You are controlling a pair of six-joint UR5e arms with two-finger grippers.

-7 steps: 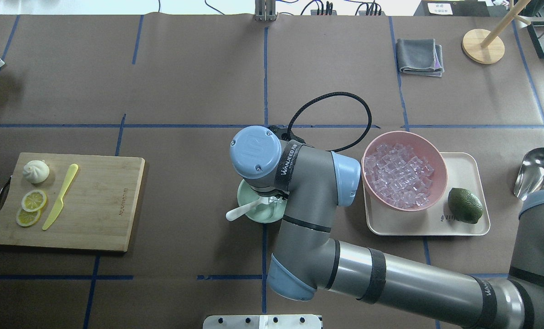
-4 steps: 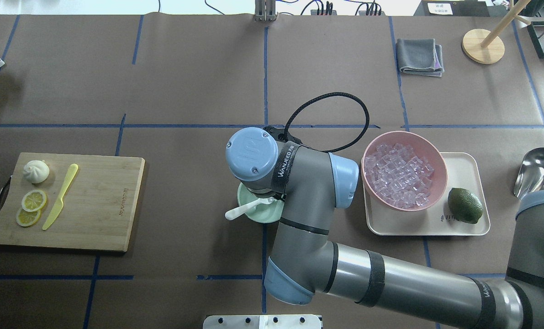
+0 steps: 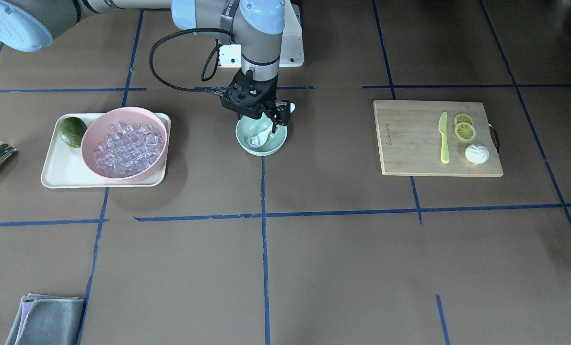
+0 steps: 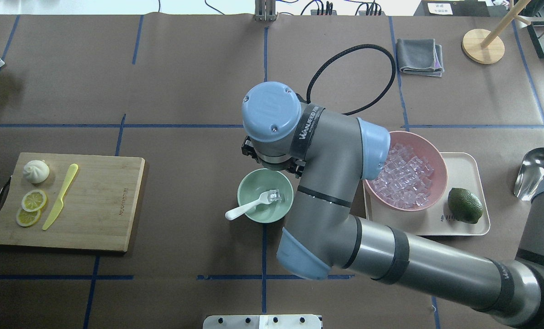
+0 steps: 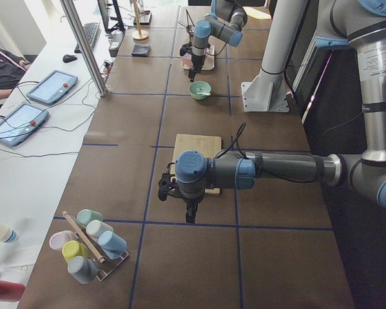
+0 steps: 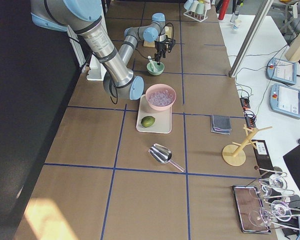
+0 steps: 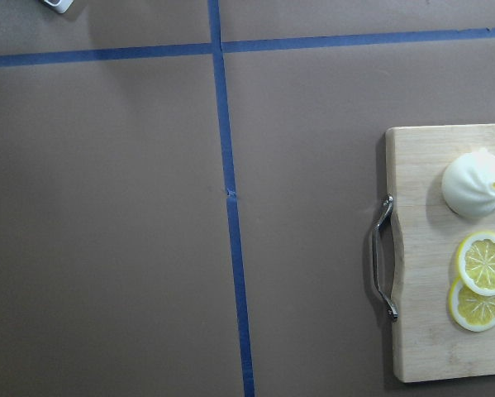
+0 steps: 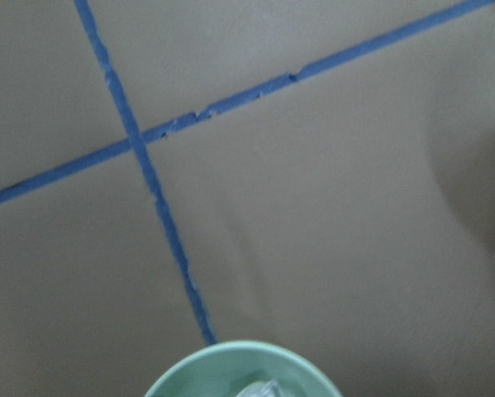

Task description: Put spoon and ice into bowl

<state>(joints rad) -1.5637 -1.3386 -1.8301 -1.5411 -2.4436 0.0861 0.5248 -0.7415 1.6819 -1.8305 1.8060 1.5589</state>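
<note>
Brown table (image 4: pixel 185 82): bowl (image 4: pixel 252 183), tray (image 4: pixel 464 161), board (image 4: pixel 102 201), cloth (image 4: pixel 419 55)

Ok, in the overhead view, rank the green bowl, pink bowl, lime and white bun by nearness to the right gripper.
1. green bowl, just robot-side of the right gripper.
2. pink bowl, on the tray at right.
3. lime, further right on that tray.
4. white bun, far left on the cutting board.

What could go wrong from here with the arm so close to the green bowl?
1. The handle of the spoon overhangs the rim of the bowl. A low pass by the right gripper could catch it and flip out the ice cube.
2. The wrist overlaps the pink bowl from overhead, and its clearance cannot be judged.
</note>
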